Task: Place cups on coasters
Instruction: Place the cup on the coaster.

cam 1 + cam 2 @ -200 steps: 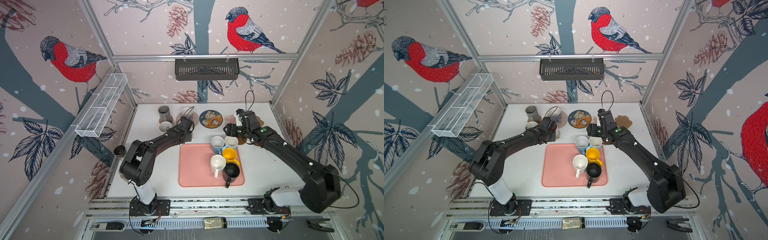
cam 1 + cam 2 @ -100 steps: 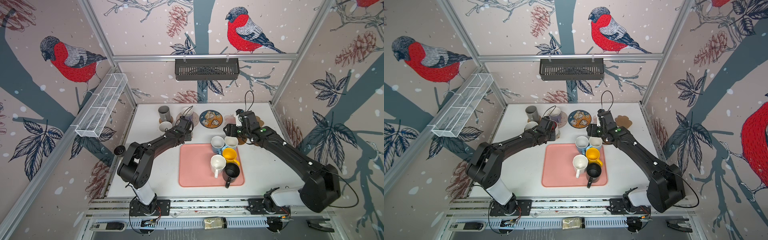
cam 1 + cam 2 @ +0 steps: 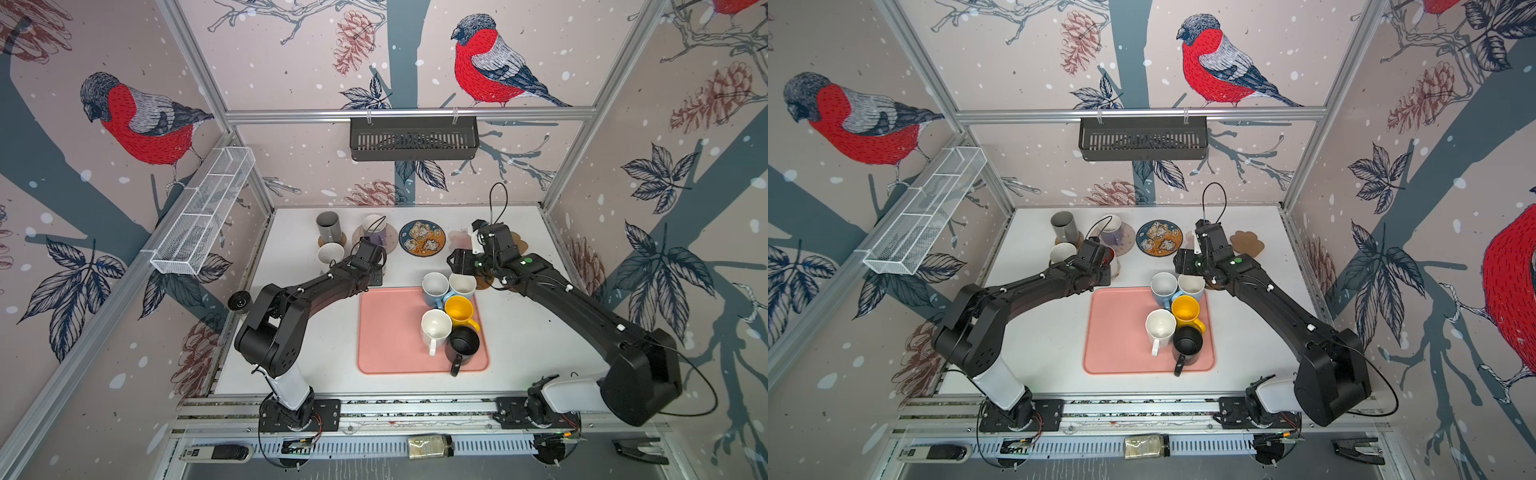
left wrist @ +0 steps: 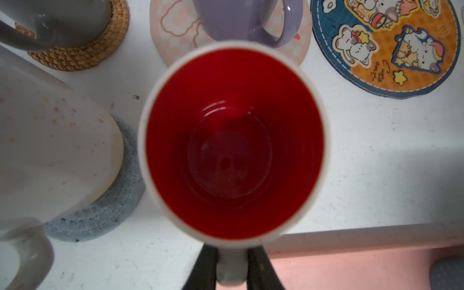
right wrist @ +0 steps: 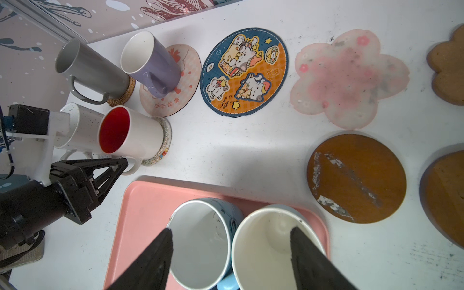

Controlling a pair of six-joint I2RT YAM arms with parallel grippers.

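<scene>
The red-inside white cup [image 4: 233, 140] stands on the cream round coaster [image 5: 164, 140]. My left gripper [image 4: 232, 253] is shut on its handle. Behind it, the grey cup [image 5: 93, 67] sits on the straw coaster, the lavender cup [image 5: 153, 67] on the beige printed coaster, and a speckled white cup [image 4: 50, 140] on the grey round coaster [image 4: 113, 206]. My right gripper [image 5: 231, 251] hangs open over two light blue cups [image 3: 435, 286] on the pink tray [image 3: 386, 332]. Yellow [image 3: 459, 311], white [image 3: 435, 326] and black [image 3: 463, 343] cups stand there too.
Bare coasters lie along the back and right: the blue cartoon round [image 5: 244, 71], the pink flower [image 5: 349, 77], a tan cloud shape [image 3: 1247, 243] and two brown discs [image 5: 356, 178]. A black basket [image 3: 413, 139] hangs on the back rail and a wire shelf [image 3: 203, 216] on the left wall.
My left wrist has barely shifted, with the red-inside cup staying at the cream coaster. The right arm has not moved.
</scene>
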